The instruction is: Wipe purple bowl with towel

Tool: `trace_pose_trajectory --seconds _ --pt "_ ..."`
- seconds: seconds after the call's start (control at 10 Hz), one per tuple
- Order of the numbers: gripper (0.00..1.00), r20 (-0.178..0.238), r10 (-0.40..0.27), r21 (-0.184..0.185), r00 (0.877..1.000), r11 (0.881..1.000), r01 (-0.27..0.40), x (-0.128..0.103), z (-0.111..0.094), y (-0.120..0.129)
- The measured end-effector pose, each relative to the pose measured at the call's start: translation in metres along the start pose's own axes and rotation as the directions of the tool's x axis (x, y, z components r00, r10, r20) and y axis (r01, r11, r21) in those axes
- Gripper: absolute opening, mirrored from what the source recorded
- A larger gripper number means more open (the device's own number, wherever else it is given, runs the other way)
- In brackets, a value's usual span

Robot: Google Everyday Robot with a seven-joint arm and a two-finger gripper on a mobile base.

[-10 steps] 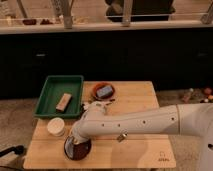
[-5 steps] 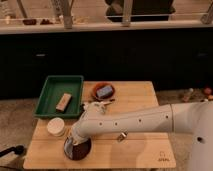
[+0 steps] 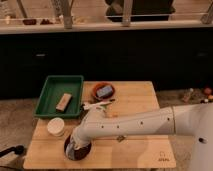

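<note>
The purple bowl (image 3: 69, 153) sits at the front left of the wooden table (image 3: 137, 100), just right of the white cup (image 3: 55, 126). My gripper (image 3: 77, 145) hangs at the end of the white arm that reaches in from the right. It is down inside the bowl and covers most of it. A small pale grey-blue patch, the towel (image 3: 71, 145), shows at the gripper's tip against the bowl's inside. Most of the towel is hidden under the gripper.
A green tray (image 3: 44, 100) holding a tan block (image 3: 63, 101) stands at the back left. An orange-red dish (image 3: 95, 88) with a blue-grey slab (image 3: 104, 91) is at the back middle. A small white item (image 3: 95, 105) lies in front of the dish. A dark counter runs behind the table.
The gripper stays down in the bowl. The arm has shifted only slightly over it. Nothing else on the table has moved.
</note>
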Motion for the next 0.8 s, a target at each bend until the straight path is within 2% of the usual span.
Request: trace_pose_trajectory --seconds 0.2,0.4,0.8 --pt "0.00 -0.011 0.020 -0.013 1.000 1.000 -0.021 0.001 -0.002 0.014" --pt "0.00 -0.061 0.055 -0.014 0.997 0.998 -0.055 0.011 -0.012 0.024" --pt "0.00 -0.113 0.103 0.001 0.988 0.995 -0.104 0.033 -0.021 0.025"
